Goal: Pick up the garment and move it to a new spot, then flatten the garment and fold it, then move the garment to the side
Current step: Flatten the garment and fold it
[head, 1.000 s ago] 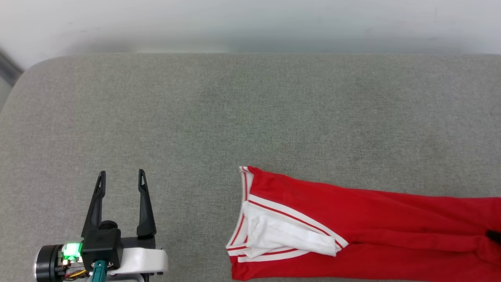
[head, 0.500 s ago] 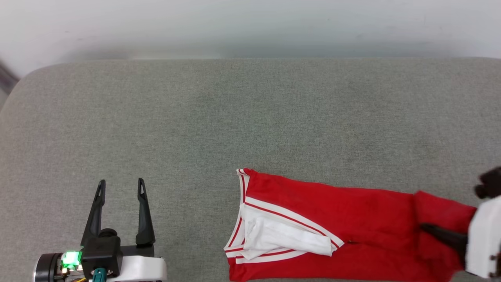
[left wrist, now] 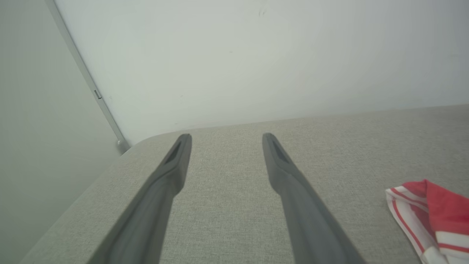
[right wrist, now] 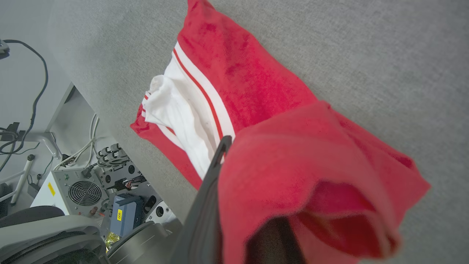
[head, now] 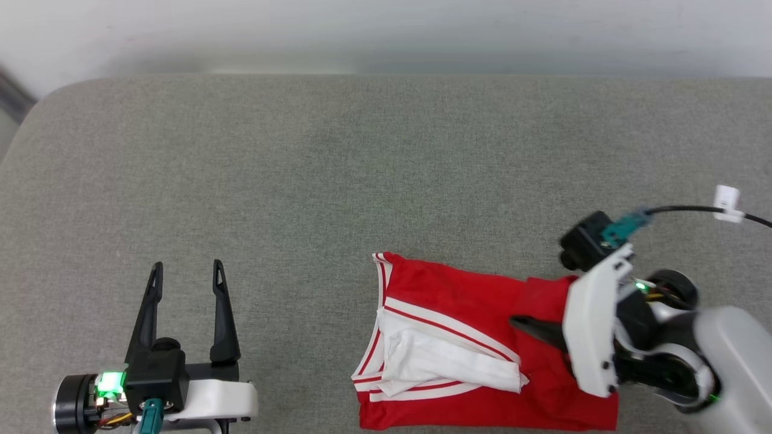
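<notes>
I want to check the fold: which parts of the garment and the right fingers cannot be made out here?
Any print on the garment: head view, folded away.
The garment's right end: head view, behind the white wrist cover.
One of the right fingers: right wrist view, under lifted red cloth.
Most of the garment: left wrist view, cut by the right edge.

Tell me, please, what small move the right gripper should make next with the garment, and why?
Probably carry the held end a little further toward the white sleeve and lower it. The right gripper grips the garment by its red end, lifted and doubled over the lower layer, reaching only partway along it; the left gripper hangs open, apart from the cloth.
</notes>
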### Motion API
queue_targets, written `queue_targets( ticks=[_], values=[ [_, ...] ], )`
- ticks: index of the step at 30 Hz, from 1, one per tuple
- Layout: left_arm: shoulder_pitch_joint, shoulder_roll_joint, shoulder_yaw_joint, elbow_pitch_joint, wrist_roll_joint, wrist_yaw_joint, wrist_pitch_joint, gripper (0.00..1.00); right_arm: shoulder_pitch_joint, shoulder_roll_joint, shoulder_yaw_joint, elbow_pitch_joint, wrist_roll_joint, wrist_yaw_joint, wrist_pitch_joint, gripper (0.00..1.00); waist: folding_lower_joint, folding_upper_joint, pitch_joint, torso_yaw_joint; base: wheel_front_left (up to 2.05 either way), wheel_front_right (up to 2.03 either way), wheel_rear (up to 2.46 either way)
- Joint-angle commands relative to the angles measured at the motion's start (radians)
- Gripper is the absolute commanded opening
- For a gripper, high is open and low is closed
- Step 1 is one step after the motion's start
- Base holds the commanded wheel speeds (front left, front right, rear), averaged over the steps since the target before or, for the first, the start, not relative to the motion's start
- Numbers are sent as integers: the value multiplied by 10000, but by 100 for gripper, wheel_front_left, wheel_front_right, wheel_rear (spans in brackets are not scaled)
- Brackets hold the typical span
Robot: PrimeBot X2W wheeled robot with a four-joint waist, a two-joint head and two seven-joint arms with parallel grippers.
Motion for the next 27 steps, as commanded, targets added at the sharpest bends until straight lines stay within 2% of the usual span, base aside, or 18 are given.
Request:
queue_targets(
  ticks=[1,9,16,17,18,19,20,24,27],
  values=[
    [-120,-28,22,-9,-22,-7,-24,100,-355,144,255,272,-57,0,-138,0,0,0,68,12,0,0,0],
    [-390,-105,7,53,-24,-96,-24,100,-1783,754,1942,2511,-475,0,-1017,0,0,0,408,151,0,0,0],
    [-406,-209,-7,128,-36,-151,-24,100,-2202,663,3144,3774,-463,0,-1844,0,0,0,490,250,0,0,0],
    [-369,-214,10,140,-32,-151,-24,100,-2263,617,3223,3819,-449,0,-2028,4,0,0,468,237,0,0,0],
    [-319,-220,31,155,-28,-149,-24,100,-2336,542,3302,3805,-456,0,-2191,34,0,0,430,219,0,0,0],
    [-253,-219,52,168,-30,-152,-24,100,-2375,476,3358,3774,-413,-2,-2359,93,0,0,379,197,0,0,0],
    [-188,-206,75,182,-28,-157,-24,100,-2396,439,3364,3708,-316,-2,-2520,100,0,0,321,160,0,0,0],
    [-95,-178,105,195,4,-188,-24,100,-2525,-89,3368,3052,-281,-2,-3312,100,0,0,63,43,0,0,0],
    [27,-151,138,168,21,-203,-24,100,-2523,-511,2988,2353,-430,-2,-4226,100,0,0,-125,-76,0,0,0]
  ],
)
